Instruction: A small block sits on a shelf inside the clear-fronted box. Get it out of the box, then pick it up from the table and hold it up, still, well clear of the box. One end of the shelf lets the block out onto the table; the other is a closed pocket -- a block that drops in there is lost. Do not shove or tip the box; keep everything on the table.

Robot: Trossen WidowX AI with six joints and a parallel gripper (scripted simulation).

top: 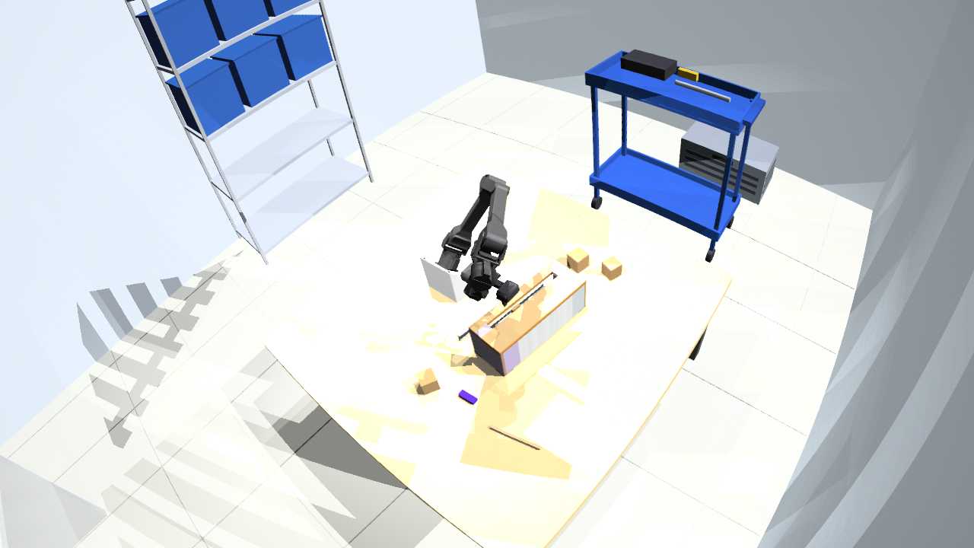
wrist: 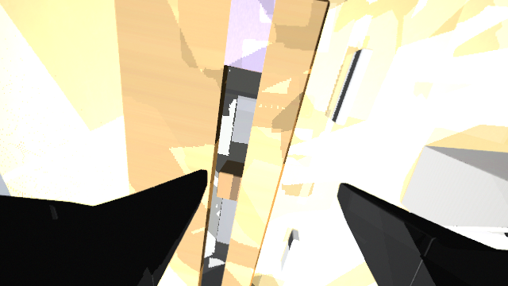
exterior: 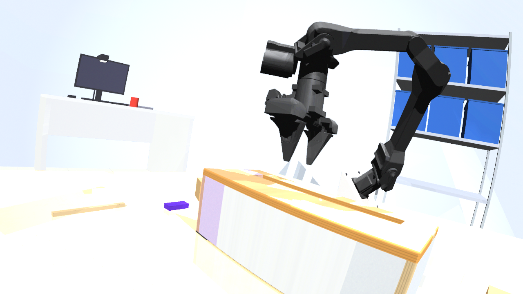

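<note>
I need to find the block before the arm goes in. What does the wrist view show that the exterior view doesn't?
Only the wrist view looks down the slot in the box top and shows the small tan block inside. Only the exterior view shows the clear front, the purple piece on the table, and the desk. Both show the box and the open, empty gripper above it.
</note>
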